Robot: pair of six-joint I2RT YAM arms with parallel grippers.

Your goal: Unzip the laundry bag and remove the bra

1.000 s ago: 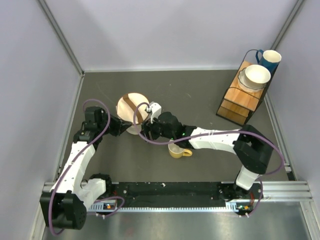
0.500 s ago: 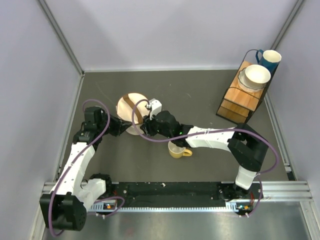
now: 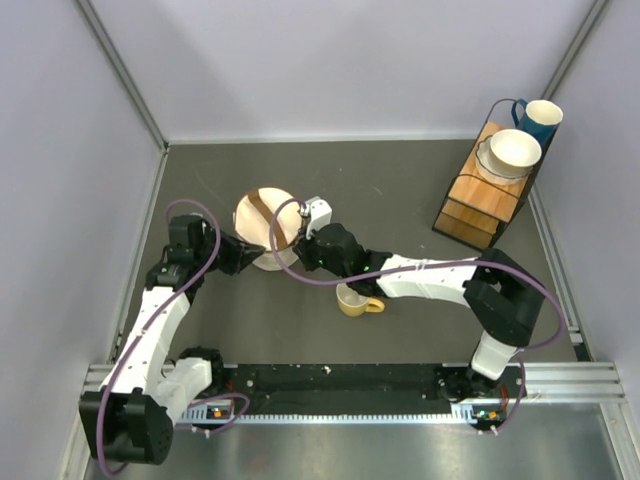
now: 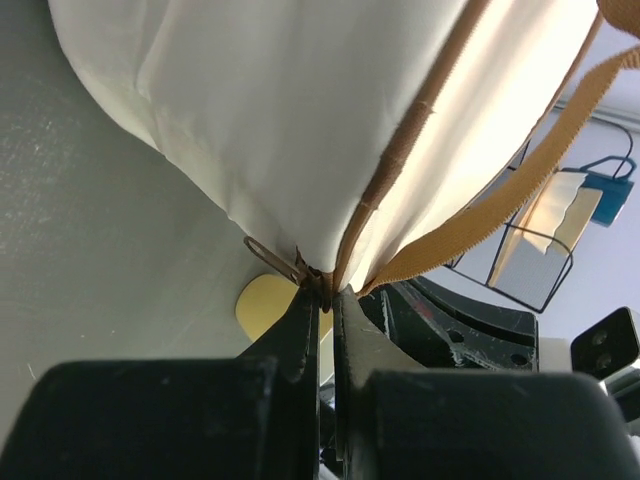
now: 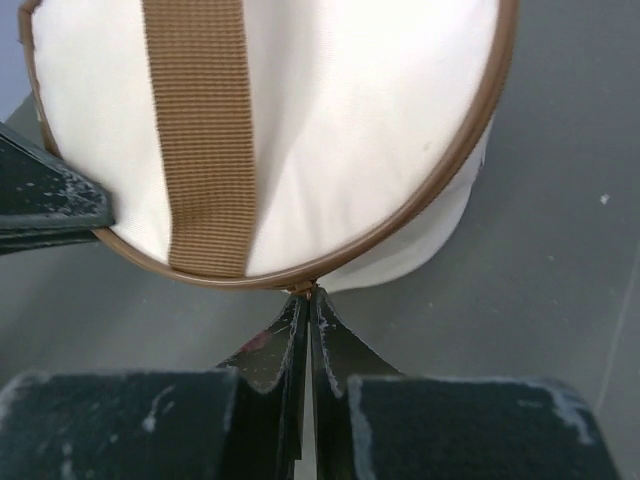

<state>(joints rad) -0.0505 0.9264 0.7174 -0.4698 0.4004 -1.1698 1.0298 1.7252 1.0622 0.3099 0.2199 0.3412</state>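
The laundry bag [image 3: 262, 215], a round cream drum with a brown strap and rim trim, rests tilted on the dark table. My left gripper [image 3: 253, 257] is shut on its lower edge: in the left wrist view the fingertips [image 4: 325, 292] pinch the brown seam where the strap meets the trim [image 4: 400, 170], with a thin metal zip pull [image 4: 270, 258] lying just beside them. My right gripper [image 3: 293, 244] is shut at the bag's near rim; its tips [image 5: 308, 293] clamp a small brass piece on the brown rim [image 5: 400, 225]. The bra is hidden.
A yellow mug [image 3: 352, 300] stands just right of the grippers, under the right forearm. At the back right a wire rack [image 3: 490, 200] carries a white bowl [image 3: 513, 150] and a blue mug [image 3: 541, 118]. Grey walls enclose the table on three sides.
My right gripper has closed its jaws at the bag's rim and shifted slightly right. The left gripper has kept its hold and barely moved.
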